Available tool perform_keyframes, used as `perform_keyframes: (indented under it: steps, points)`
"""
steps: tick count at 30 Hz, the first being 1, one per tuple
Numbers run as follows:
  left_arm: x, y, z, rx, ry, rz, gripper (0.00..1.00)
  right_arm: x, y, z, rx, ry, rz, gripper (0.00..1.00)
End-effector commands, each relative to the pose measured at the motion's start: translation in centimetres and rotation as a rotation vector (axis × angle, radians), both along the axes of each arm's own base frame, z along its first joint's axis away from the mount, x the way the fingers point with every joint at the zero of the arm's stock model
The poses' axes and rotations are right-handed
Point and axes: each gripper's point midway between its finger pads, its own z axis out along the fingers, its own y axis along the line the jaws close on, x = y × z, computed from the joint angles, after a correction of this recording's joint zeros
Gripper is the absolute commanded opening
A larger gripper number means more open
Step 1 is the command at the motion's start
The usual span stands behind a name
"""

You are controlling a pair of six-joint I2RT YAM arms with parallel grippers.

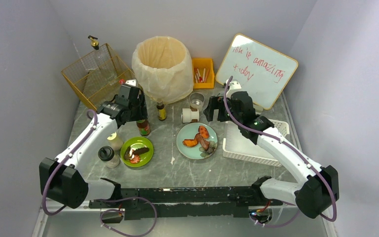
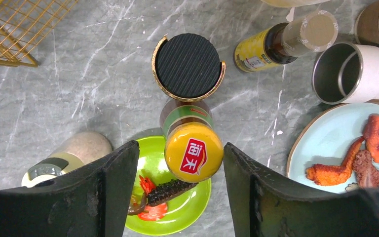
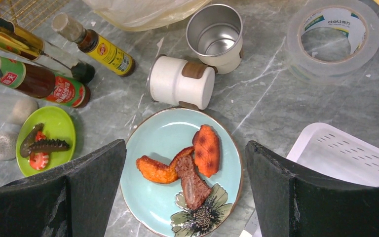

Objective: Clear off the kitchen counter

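Note:
The grey marble kitchen counter [image 1: 177, 170] holds several items. My left gripper [image 1: 138, 109] is open, its jaws either side of a brown sauce bottle with a yellow cap [image 2: 193, 153], not touching it; the bottle [image 1: 143, 127] stands by a green plate [image 1: 137, 151] of food. A black-capped, gold-rimmed bottle [image 2: 188, 65] stands just beyond it. My right gripper [image 1: 212, 111] is open and empty, hovering above a light blue plate [image 3: 163, 197] with fried pieces [image 3: 206, 149]. The left gripper [image 2: 180, 148] shows part open and the right gripper [image 3: 185, 148] wide open in their wrist views.
A small yellow-label bottle [image 1: 161, 111], a steel-lined cup [image 1: 196, 101] and a lying white cup [image 1: 190, 115] sit mid-counter. Bagged bin [image 1: 163, 66], wire basket [image 1: 96, 74], yellow box [image 1: 203, 72] and whiteboard [image 1: 256, 69] stand behind. White slatted basket [image 1: 249, 143] right; two jars [image 1: 107, 155] left; tape roll [image 3: 333, 37].

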Motion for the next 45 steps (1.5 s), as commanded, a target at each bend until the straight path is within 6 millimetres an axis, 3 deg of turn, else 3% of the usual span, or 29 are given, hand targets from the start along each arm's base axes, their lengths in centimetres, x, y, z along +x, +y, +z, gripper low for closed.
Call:
perform_keyframes:
  steps: [1, 12, 25, 37, 45]
  points:
    - [0.6, 0.3, 1.6, 0.032, -0.038, 0.006, 0.67, 0.1, 0.5, 0.2, 0.028, -0.005, 0.02, 0.94]
    - [0.9, -0.5, 2.1, 0.032, -0.045, -0.016, 0.56, 0.1, 0.5, -0.3, 0.019, 0.005, 0.02, 0.94]
    - [1.6, -0.7, 3.5, 0.069, -0.079, -0.017, 0.57, 0.1, 0.5, -0.5, 0.016, 0.006, 0.022, 0.94]
    - [1.5, -0.8, 2.5, 0.071, -0.058, -0.022, 0.58, 0.2, 0.7, -0.6, 0.017, 0.011, 0.029, 0.94]
    - [1.5, -0.7, 2.8, 0.072, -0.066, -0.021, 0.45, 0.2, 0.7, -0.7, 0.017, 0.011, 0.03, 0.94]
